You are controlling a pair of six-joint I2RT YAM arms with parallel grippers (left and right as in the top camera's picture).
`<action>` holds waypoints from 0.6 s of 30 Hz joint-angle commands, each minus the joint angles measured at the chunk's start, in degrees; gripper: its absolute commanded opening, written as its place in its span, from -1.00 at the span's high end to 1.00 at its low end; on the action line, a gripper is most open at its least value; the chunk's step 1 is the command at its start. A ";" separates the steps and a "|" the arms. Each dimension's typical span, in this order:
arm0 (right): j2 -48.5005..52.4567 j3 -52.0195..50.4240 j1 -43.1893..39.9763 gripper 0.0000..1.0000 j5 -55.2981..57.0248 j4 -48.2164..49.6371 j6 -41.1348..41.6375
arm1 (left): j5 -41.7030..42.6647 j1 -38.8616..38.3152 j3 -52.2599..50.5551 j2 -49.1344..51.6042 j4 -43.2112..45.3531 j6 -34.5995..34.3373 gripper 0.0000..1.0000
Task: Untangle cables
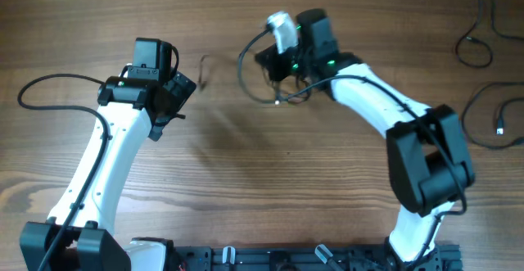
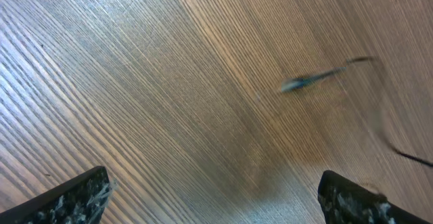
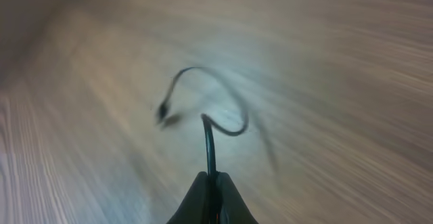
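Observation:
My right gripper point(image 3: 212, 181) is shut on a thin black cable point(image 3: 209, 143). The cable rises from the jaws, curls in a loop and ends in a small plug point(image 3: 164, 110) above the wood; this view is blurred. From overhead, that right gripper point(image 1: 272, 60) sits at the top centre, and the cable point(image 1: 243, 76) loops to its left and below it. My left gripper point(image 1: 182, 89) is open and holds nothing, its fingertips point(image 2: 76, 198) wide apart over bare wood. Beyond them is the right gripper's thin cable with a plug end point(image 2: 298, 83), also visible overhead point(image 1: 204, 66).
More thin black cables point(image 1: 473, 42) lie at the far right of the wooden table point(image 1: 270, 173), with another loop point(image 1: 491, 119) below them. The arm bases stand along the front edge.

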 commanded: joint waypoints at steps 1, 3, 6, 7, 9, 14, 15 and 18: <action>0.09 -0.26 -1.29 0.91 12.92 -6.78 8.39 | -0.37 0.20 0.46 -0.42 -0.07 0.11 -1.00; 0.28 -0.26 -1.29 0.91 19.30 -10.62 8.28 | -0.37 0.20 0.46 -0.42 -0.07 0.11 -1.00; 0.96 -0.35 -0.96 0.56 21.33 -15.50 7.96 | -0.37 0.20 0.46 -0.42 -0.07 0.11 -1.00; 1.31 -0.37 -0.90 0.17 21.55 -16.96 7.06 | -0.37 0.20 0.46 -0.42 -0.07 0.11 -1.00; 1.66 -0.39 -0.90 -0.99 23.93 -19.43 6.99 | -0.37 0.20 0.46 -0.42 -0.07 0.11 -1.00; 1.66 -0.85 -0.79 -0.99 28.68 -22.29 9.77 | -0.37 0.20 0.46 -0.42 -0.07 0.11 -1.00; 1.66 -1.27 -0.79 -0.99 28.72 -23.12 11.08 | -0.37 0.20 0.46 -0.42 -0.07 0.11 -1.00; 1.66 -4.17 -0.74 -1.00 28.50 -23.67 13.44 | -0.37 0.20 0.46 -0.42 -0.07 0.11 -1.00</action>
